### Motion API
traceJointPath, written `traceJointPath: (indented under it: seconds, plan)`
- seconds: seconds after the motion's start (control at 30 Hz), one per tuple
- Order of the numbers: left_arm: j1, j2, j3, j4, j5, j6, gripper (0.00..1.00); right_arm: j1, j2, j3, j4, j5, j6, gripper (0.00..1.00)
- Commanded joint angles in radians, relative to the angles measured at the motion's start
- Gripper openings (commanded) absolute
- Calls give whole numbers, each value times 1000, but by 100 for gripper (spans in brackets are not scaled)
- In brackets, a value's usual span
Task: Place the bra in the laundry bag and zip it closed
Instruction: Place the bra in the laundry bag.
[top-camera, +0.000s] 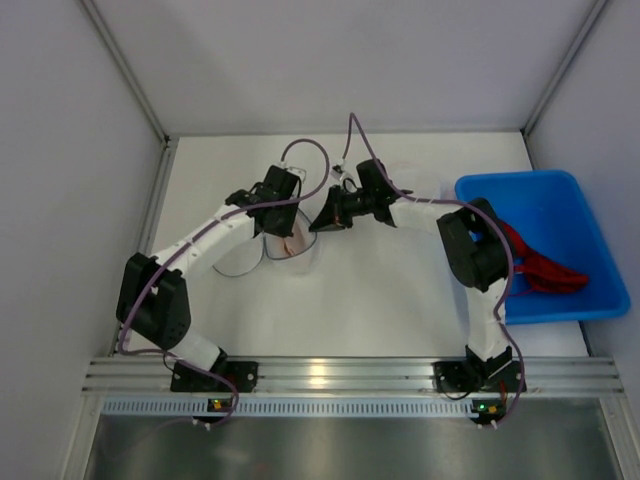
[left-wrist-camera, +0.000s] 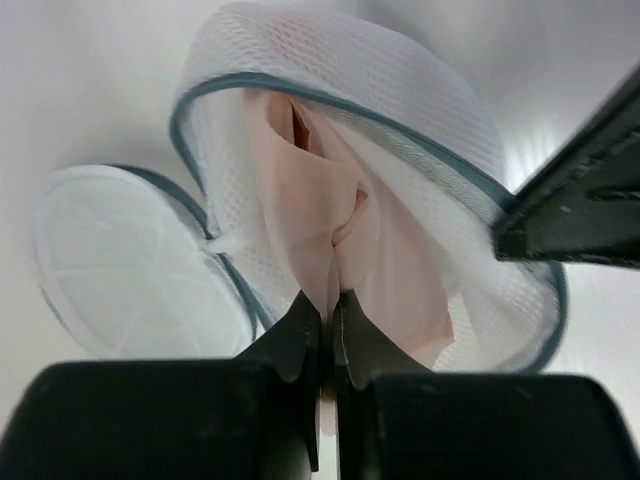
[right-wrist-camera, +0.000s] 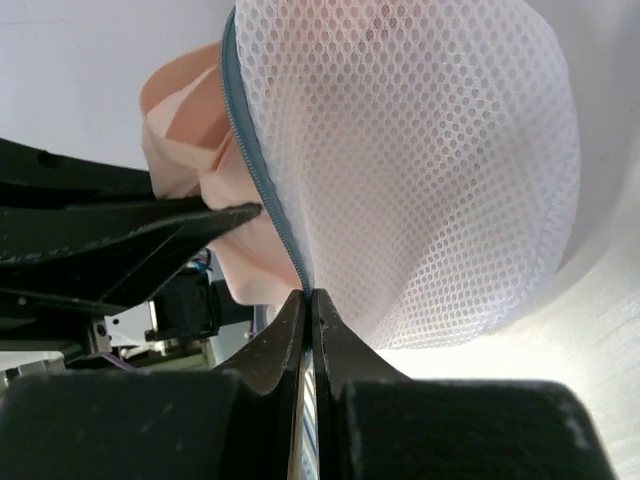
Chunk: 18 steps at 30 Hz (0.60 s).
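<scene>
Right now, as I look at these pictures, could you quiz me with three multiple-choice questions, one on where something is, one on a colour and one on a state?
1. Where is the blue bin?
A) far right
B) between the two arms
C) far left

2. What colour is the bra?
A) black
B) pale pink
C) green

3. The mesh laundry bag is:
A) zipped closed
B) open, with the bra showing in its mouth
C) folded flat and empty

Answers:
1 A: it sits at the right edge of the top view.
2 B: pale pink fabric shows in both wrist views.
3 B: the zipper edge gapes while the left end effector pinches the bra.
</scene>
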Motion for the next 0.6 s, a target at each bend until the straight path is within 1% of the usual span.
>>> traceJointPath:
  seconds: [0.0,0.03,0.07,0.13,0.17,0.2,0.23,0.27,0.33,0.37,0.4,0.5,0.53,0.57]
  plan:
    - [20,-56,16,-18,220,29,0,-5,-66,-12,86,-32,23,0]
    - [19,-53,3,3,299,22,0,-7,-67,-15,91,-35,25,0]
    - [20,-44,-7,23,414,0,0,-7,-69,-16,94,-37,25,0]
    - [23,13,-41,88,516,-43,0,-8,-73,-22,97,-37,26,0]
    - [30,39,-60,114,568,-90,0,-8,-75,-26,103,-42,28,0]
    - [48,78,-79,208,667,-119,0,-8,-75,-30,103,-43,29,0]
    - [60,97,-134,265,720,-153,0,-10,-79,-33,105,-45,28,0]
    - [75,114,-152,311,755,-211,0,-10,-82,-36,103,-52,28,0]
    - [96,163,-172,399,748,-250,0,-10,-90,-47,97,-58,26,0]
    - [102,177,-178,410,722,-273,0,-11,-96,-52,95,-60,23,0]
    - [112,209,-176,411,660,-282,0,-13,-99,-61,91,-58,20,0]
    - [151,252,-161,386,557,-298,1,-25,-112,-75,82,-58,20,0]
    - [157,255,-155,373,503,-279,6,-27,-116,-78,82,-57,22,0]
    - [163,257,-143,350,493,-273,9,-37,-118,-81,82,-55,20,0]
